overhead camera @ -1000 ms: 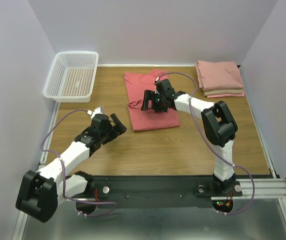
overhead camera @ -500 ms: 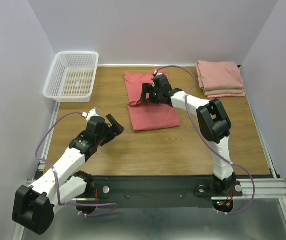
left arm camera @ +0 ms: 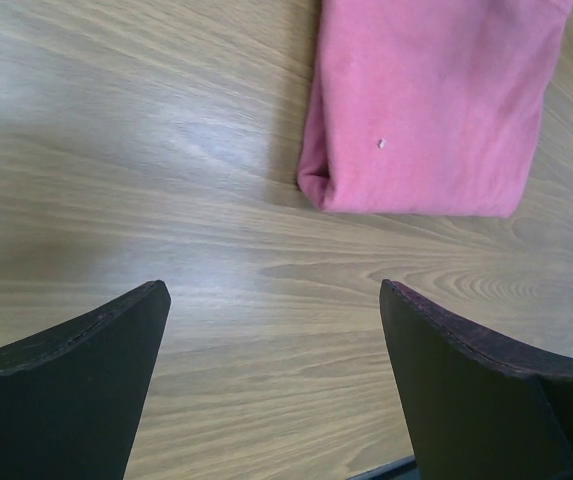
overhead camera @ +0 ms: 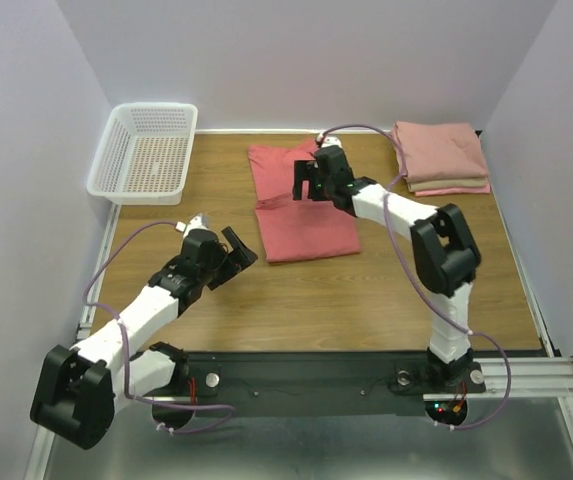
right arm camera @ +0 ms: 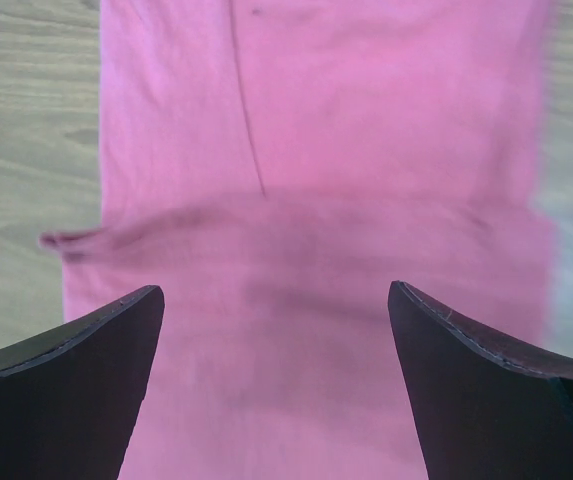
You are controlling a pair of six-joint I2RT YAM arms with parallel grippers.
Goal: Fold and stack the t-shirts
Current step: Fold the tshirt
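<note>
A coral-red t-shirt (overhead camera: 311, 225) lies folded into a long panel at the middle of the wooden table (overhead camera: 366, 290), toward its far edge. The right gripper (overhead camera: 306, 182) hovers over the shirt's far half, fingers spread wide and grasping nothing. The left gripper (overhead camera: 234, 250) hangs above bare wood near the shirt's near-left corner, its fingers likewise released. A stack of folded t-shirts (overhead camera: 441, 155), salmon-pink over beige, sits at the far right corner, and a white basket (overhead camera: 101, 175) at the far left.
</note>
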